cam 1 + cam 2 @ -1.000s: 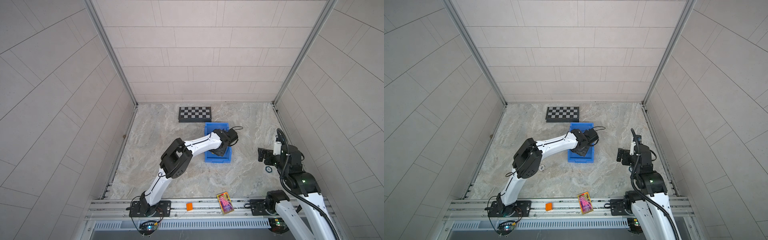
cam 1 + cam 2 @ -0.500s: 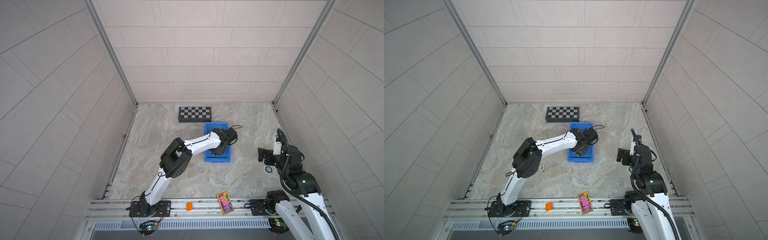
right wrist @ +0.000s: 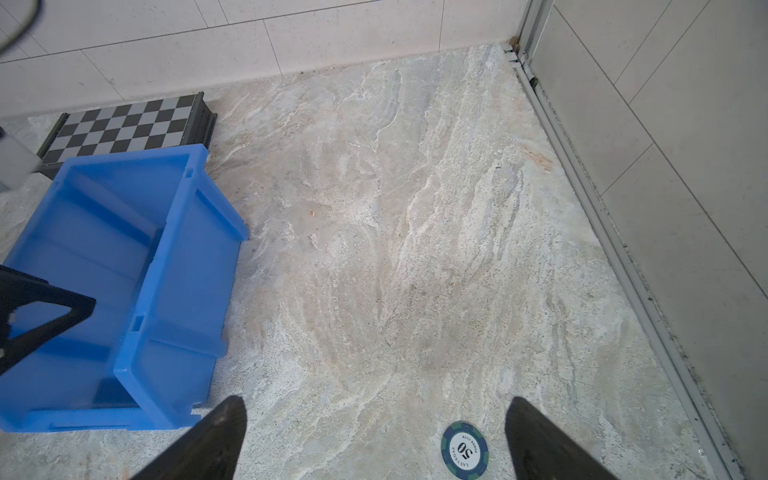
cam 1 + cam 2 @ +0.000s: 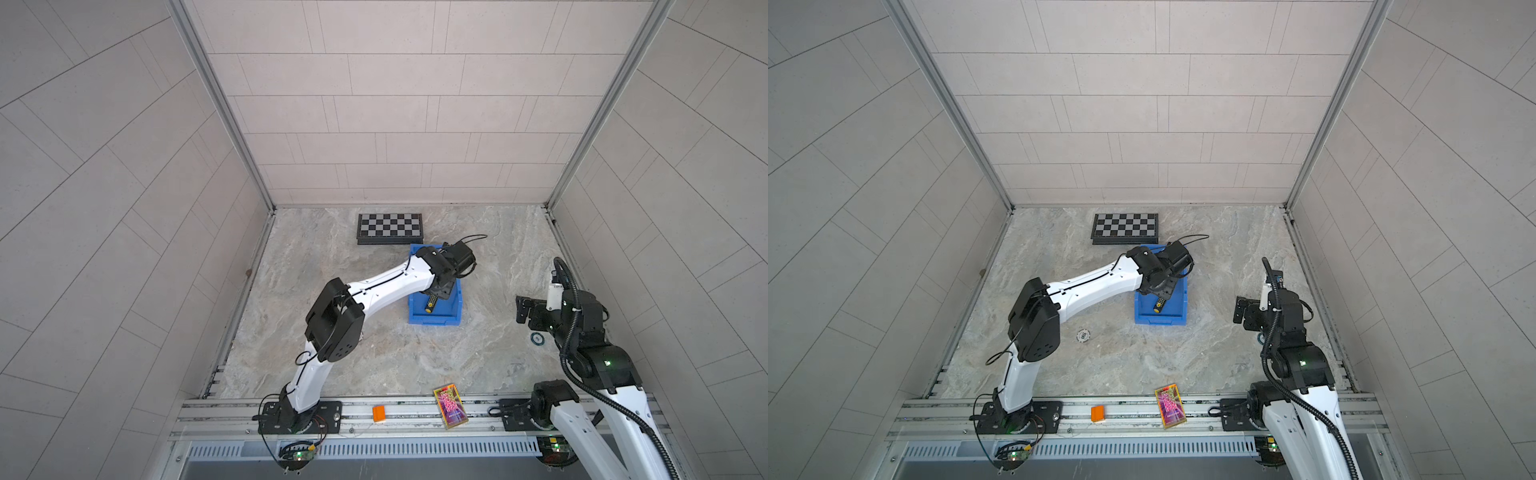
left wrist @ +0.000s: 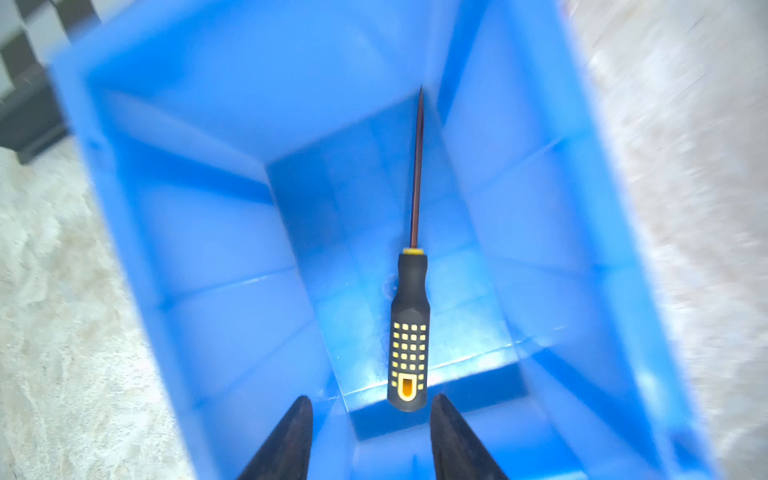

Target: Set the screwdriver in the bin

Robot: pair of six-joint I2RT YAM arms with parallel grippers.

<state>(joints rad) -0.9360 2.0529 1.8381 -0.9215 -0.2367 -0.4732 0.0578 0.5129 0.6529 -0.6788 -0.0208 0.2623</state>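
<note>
The screwdriver (image 5: 409, 332), black-handled with yellow dots and a thin dark shaft, is inside the blue bin (image 5: 208, 249), shaft pointing at the far wall. My left gripper (image 5: 372, 401) hangs over the bin with its jaws open. The handle's end sits just beyond its fingertips and touches neither. Both top views show the screwdriver (image 4: 431, 304) (image 4: 1160, 304) in the bin (image 4: 434, 320) (image 4: 1160, 319) under the left gripper (image 4: 440, 293) (image 4: 1165, 291). My right gripper (image 3: 376, 401) (image 4: 524, 309) is open and empty over the floor, right of the bin (image 3: 174, 270).
A black-and-silver chessboard (image 4: 390, 228) (image 3: 124, 124) lies just behind the bin. A blue poker chip (image 3: 464, 449) (image 4: 538, 338) sits under the right gripper, a white chip (image 4: 1083, 335) near the left arm. An orange block (image 4: 378, 413) and a colourful box (image 4: 450, 406) rest on the front rail.
My left gripper has opened and let go of the screwdriver, which now shows in the bin below it. The right arm has not moved.
</note>
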